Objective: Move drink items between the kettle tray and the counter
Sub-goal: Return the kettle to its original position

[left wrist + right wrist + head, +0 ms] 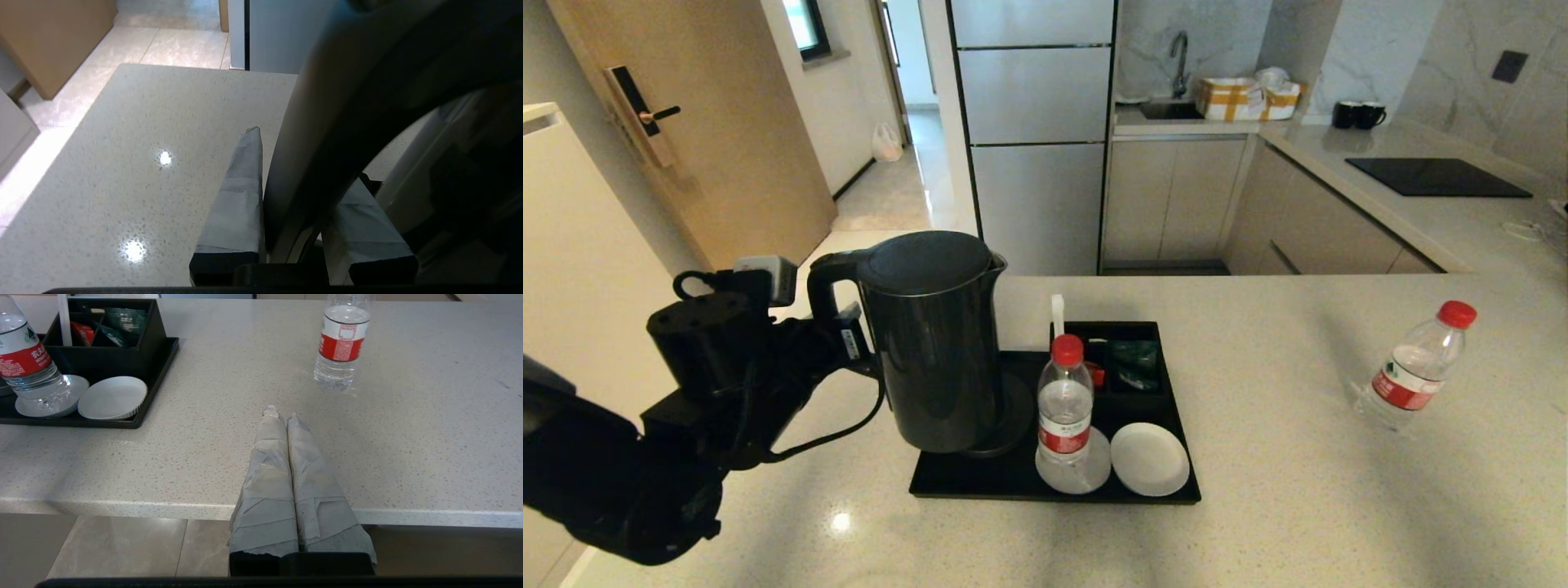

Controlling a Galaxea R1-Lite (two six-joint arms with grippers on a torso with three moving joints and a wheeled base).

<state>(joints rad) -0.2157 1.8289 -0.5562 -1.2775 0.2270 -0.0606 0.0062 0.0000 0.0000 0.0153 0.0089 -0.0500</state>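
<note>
My left gripper (292, 212) pinches the loop handle (327, 134) of the black electric kettle (935, 343), which hangs just above its round base (1013, 420) on the kettle tray (1168, 490). The kettle's heavy body lies beyond the fingertips, so I judge it could swing and knock the water bottle (1064, 404) just past it. The right gripper (285, 477) (fingers pressed together, empty) idles at the counter (1298, 490) edge.

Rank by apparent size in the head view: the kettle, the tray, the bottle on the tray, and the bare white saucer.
1. Tray, widest footprint.
2. Kettle, held by the left gripper.
3. Bottle on the tray.
4. Bare saucer.
The kettle stands nearer the camera, so first and second are unsure.
</note>
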